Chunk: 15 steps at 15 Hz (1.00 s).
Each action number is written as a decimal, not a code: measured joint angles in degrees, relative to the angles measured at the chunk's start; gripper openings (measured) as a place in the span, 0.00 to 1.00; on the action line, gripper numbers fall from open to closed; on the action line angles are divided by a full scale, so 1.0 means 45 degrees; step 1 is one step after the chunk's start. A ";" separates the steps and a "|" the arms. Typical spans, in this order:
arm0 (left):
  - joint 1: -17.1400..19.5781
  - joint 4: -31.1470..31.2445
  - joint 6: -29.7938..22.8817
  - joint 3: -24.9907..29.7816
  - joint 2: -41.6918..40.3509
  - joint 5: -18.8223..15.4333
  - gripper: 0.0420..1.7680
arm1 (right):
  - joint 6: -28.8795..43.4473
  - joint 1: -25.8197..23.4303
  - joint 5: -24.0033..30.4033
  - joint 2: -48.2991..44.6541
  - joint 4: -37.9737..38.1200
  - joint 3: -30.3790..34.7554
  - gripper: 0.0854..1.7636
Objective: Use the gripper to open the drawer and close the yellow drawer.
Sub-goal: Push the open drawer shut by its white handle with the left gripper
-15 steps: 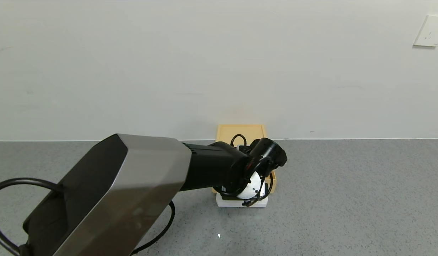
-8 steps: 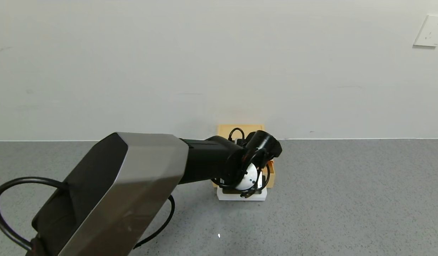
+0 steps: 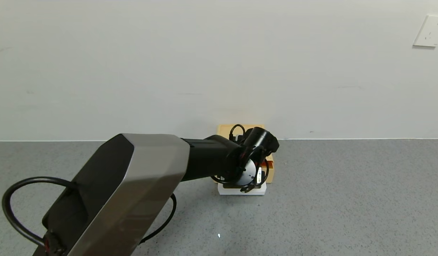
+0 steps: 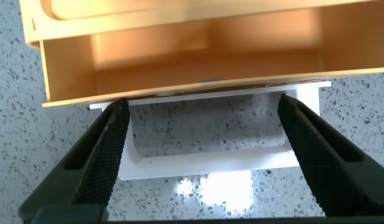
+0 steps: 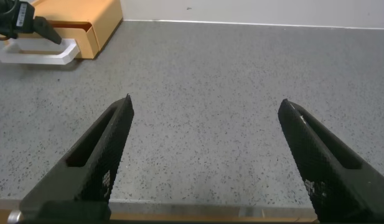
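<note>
1. The drawer [image 3: 270, 170], a shallow mustard-yellow tray, sits almost fully pushed into its flat yellow box casing [image 3: 240, 129], which stands on the grey speckled table [image 3: 346, 195] against the white wall [image 3: 204, 64], near the middle of the head view.
2. The tray's white rectangular loop handle [image 4: 204, 163] sticks out just above the table at the near end of the box; speckled tabletop shows through its opening.
3. In the left wrist view the yellow front of the drawer [image 4: 204, 62] fills the far side, lit orange-brown inside, with a thin white strip along its lower edge.
4. The left gripper [image 4: 204, 155] is over the handle with its two black fingers [image 4: 98, 162] spread wide, one at each end of the loop, gripping nothing.
5. The right gripper [image 5: 207, 162] is parked well to the right of the box, low over bare table, its fingers also wide apart.
6. A white wall socket [image 3: 430, 31] is mounted far right on the wall.
</note>
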 joint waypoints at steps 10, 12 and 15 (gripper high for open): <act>0.0404 -0.1116 0.1151 -0.0238 0.0268 0.0033 0.97 | 0.0000 0.0014 0.0000 0.0000 -0.0003 0.0000 0.97; 0.0414 -0.1108 0.1151 -0.0238 0.0274 0.0033 0.97 | 0.0000 0.0008 0.0005 0.0000 -0.0003 0.0000 0.97; 0.0404 -0.0981 0.1122 -0.0195 0.0219 0.0073 0.97 | 0.0005 0.0014 0.0005 0.0000 -0.0003 0.0000 0.97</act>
